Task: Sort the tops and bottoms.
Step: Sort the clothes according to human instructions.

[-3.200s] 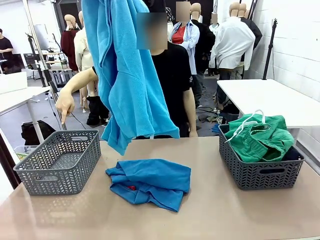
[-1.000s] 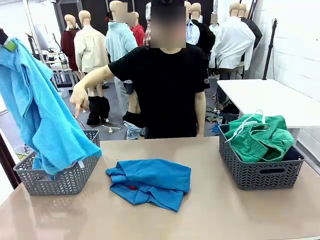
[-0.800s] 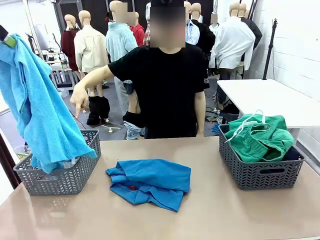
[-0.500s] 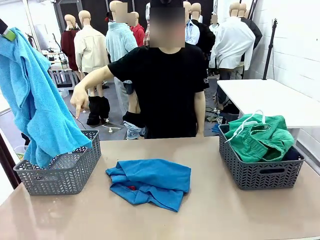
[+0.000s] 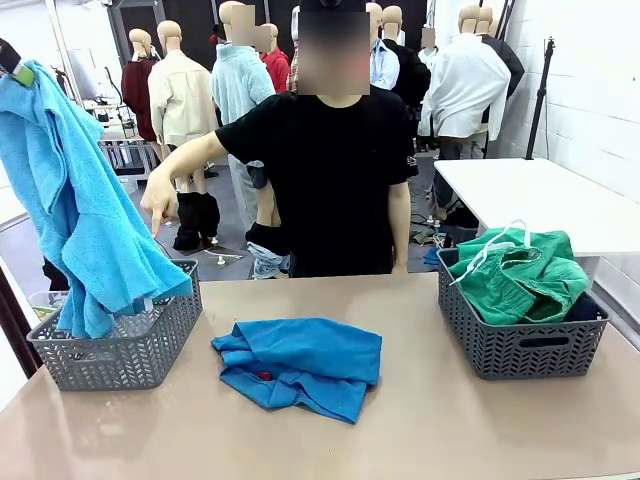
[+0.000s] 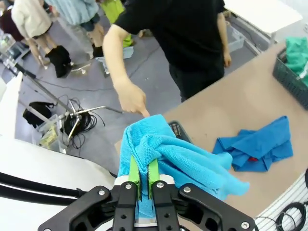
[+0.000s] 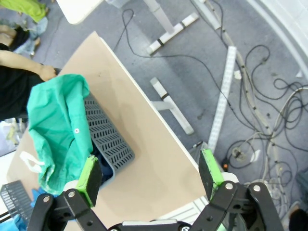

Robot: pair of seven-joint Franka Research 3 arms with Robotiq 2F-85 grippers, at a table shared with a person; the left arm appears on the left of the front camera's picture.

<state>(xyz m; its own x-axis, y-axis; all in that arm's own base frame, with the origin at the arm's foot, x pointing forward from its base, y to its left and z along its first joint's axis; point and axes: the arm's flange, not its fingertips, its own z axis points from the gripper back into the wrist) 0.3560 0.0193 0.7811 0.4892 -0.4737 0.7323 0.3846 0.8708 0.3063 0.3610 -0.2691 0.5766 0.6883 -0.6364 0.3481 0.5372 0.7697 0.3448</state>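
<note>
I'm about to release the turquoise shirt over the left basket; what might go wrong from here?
1. The light turquoise fabric shirt, clamped in the left gripper, drapes across the grey plastic basket's rim; released now, part may land outside.
2. The person's pointing hand hangs near that basket; lowering the arm might brush it.

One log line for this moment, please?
left fingers: shut on turquoise shirt, over grey basket | right fingers: open | blue shirt: on table

You have two shirts, a turquoise shirt (image 5: 90, 230) and a blue shirt (image 5: 300, 365). There are two bottoms, green bottoms (image 5: 515, 275) and a navy garment (image 5: 588, 306). You also have two grey baskets, the left basket (image 5: 120, 355) and the right basket (image 5: 520, 350), and one person (image 5: 330, 180).
</note>
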